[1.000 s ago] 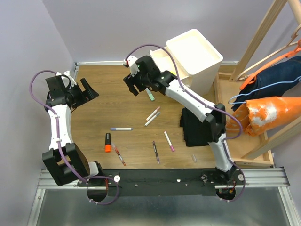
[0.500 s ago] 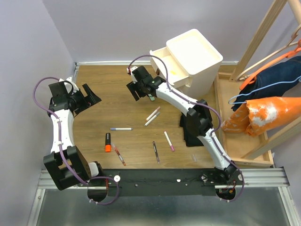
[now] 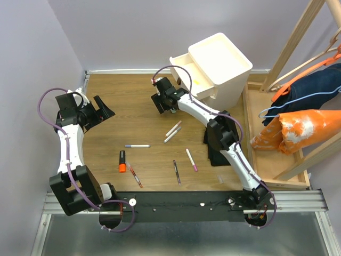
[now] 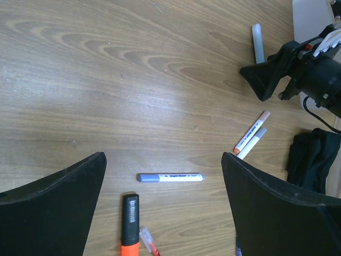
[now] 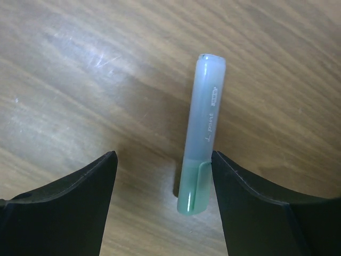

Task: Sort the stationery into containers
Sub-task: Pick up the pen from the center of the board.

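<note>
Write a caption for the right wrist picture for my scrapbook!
The open right hand hangs over a pale-green highlighter lying on the wooden table.

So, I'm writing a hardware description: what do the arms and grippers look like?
The left arm and right arm have white shells, black joint housings and a purple cable each. The left gripper and right gripper have broad black wedge-shaped fingers.

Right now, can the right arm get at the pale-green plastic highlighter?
Probably yes: the open right end effector hangs directly above the pale-green plastic highlighter, which lies flat, uncovered, though nearer one finger.
</note>
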Available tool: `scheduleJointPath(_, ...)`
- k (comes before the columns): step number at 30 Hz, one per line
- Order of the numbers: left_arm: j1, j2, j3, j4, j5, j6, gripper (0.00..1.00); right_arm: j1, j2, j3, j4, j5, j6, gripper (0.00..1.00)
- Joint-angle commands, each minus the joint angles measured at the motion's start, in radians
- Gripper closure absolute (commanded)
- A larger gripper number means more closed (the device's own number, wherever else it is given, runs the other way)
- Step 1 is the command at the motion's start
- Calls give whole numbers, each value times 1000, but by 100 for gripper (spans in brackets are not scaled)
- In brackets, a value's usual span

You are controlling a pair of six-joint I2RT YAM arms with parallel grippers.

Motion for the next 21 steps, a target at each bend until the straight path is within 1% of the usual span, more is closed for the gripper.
scheduleJointPath(1, 11, -21, -9, 14, 10, 7, 2, -10, 49, 56, 20, 25, 0, 21)
scheduleJointPath(4, 17, -17, -15, 23, 15, -1, 2, -19, 80, 102, -18, 2, 15, 21)
scheduleJointPath(6, 19, -10, -14, 25, 18, -7, 2, -28, 86, 87, -22, -12, 20, 22)
scheduleJointPath(9, 23, 0, -3, 23, 18, -11, 2, -31, 98, 74, -38, -52, 29, 31)
scheduleJointPath(10, 25, 5, 0, 23, 18, -11, 2, -33, 102, 70, -49, -73, 32, 38)
scheduleJointPath(12, 26, 14, 8, 23, 20, -14, 2, -33, 102, 62, -57, -99, 44, 48)
scheduleJointPath(13, 26, 16, 9, 23, 20, -14, 2, -33, 102, 57, -63, -132, 47, 55)
scheduleJointPath(15, 28, 22, 9, 26, 26, -21, 2, -33, 100, 57, -71, -162, 55, 62)
scheduleJointPath(16, 26, 19, 8, 28, 26, -22, 3, -33, 91, 59, -75, -188, 54, 69)
scheduleJointPath(17, 26, 19, 6, 34, 27, -25, 2, -30, 86, 59, -78, -189, 51, 73)
scheduleJointPath(18, 28, 20, 3, 34, 27, -28, 3, -28, 77, 59, -80, -224, 44, 78)
scheduleJointPath(19, 26, 20, 1, 36, 29, -30, 3, -22, 53, 57, -87, -238, 38, 89)
scheduleJointPath(21, 26, 17, -2, 42, 29, -30, 3, -4, 11, 47, -83, -256, 6, 96)
